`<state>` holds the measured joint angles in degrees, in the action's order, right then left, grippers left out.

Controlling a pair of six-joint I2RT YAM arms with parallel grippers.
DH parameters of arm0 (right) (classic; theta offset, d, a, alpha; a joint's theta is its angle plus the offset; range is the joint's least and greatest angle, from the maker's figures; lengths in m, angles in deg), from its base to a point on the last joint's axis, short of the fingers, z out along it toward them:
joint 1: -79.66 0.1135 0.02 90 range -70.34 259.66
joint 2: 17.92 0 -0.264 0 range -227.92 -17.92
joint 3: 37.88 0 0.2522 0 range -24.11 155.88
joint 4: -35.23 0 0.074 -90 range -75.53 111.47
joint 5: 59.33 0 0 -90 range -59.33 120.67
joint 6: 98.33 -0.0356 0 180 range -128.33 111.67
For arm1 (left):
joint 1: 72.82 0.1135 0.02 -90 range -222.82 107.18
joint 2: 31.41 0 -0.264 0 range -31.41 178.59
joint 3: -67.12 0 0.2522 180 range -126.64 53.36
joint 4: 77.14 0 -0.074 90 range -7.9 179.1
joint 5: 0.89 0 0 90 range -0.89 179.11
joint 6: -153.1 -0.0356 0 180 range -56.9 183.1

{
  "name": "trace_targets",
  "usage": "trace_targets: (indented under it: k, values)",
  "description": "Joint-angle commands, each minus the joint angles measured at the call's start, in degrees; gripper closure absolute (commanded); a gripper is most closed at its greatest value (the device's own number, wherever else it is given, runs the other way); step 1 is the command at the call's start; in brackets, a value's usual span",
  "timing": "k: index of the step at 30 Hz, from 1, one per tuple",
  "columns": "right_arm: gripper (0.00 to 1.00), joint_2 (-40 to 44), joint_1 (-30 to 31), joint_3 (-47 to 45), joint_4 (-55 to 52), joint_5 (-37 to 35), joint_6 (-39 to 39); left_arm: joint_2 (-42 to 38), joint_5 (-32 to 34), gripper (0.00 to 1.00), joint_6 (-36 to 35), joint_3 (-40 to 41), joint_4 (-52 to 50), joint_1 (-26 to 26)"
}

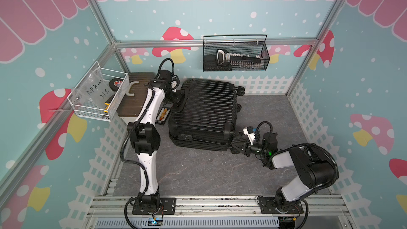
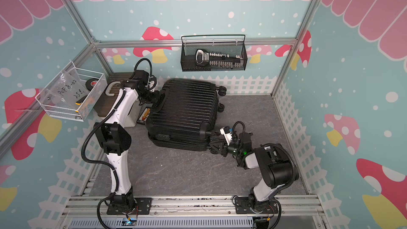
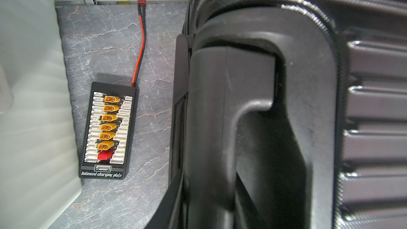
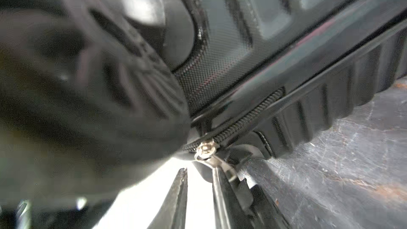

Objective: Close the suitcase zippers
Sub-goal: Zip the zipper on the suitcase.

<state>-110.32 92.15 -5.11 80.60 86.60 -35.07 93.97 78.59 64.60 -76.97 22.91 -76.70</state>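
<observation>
The suitcase (image 1: 204, 111) is seen lying flat on the bench (image 1: 198, 172), ribbed shell up. The step in hand is judged to be the taking of a zipper pull at its near wheel corner. In the right wrist view the right gripper (image 4: 198, 171) is held with its jaws slightly spread just below the slider (image 4: 206, 148). The silver pull tab (image 4: 223, 167) is laid against one finger (image 4: 222, 194), not pinched between the two. Meshed zipper track (image 4: 248, 117) is seen running from the slider along the rim seam. A firm pinch on the tab and a pull along the seam, kept clear of the wheel (image 4: 110, 80), would be called for next. The left gripper (image 1: 177, 98) is set at the case's handle end; it is most likely clamped on the handle.
</observation>
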Motion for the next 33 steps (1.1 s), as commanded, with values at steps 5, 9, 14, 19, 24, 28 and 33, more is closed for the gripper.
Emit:
trace_targets:
  k: [5, 9, 14, 19, 24, 28, 33]
  values:
    - [0.68, -0.13, 0.6, -0.35, 2.32, -4.42, 1.53, 1.18, -1.08, 1.0, 5.27, -0.37, -1.44, 0.19]
    - [0.61, 0.64, 1.59, -0.6, 2.23, -6.89, 3.72, 1.09, -1.14, 1.0, 5.17, -0.39, -1.42, 0.19]
    - [0.59, -0.22, 3.88, -0.53, 2.99, -11.2, 5.38, 1.18, -1.14, 1.0, 5.34, -0.29, -1.39, 0.28]
    - [0.63, -1.58, 4.86, -1.68, 6.4, -14.36, 5.94, 1.18, -1.25, 1.0, 5.36, -0.38, -1.39, 0.41]
    - [0.75, -2.69, 5.52, -2.17, 9.7, -15.34, 6.47, 1.18, -1.43, 1.0, 5.52, -0.29, -1.39, 0.54]
    - [0.89, -2.96, 5.78, -2.95, 11.4, -15.52, 6.62, 1.01, -1.6, 1.0, 5.59, -0.2, -1.4, 0.54]
    - [1.0, -2.46, 5.81, -4.4, 12.5, -16.5, 6.44, 0.16, -1.28, 1.0, 5.55, -0.14, -1.39, 0.54]
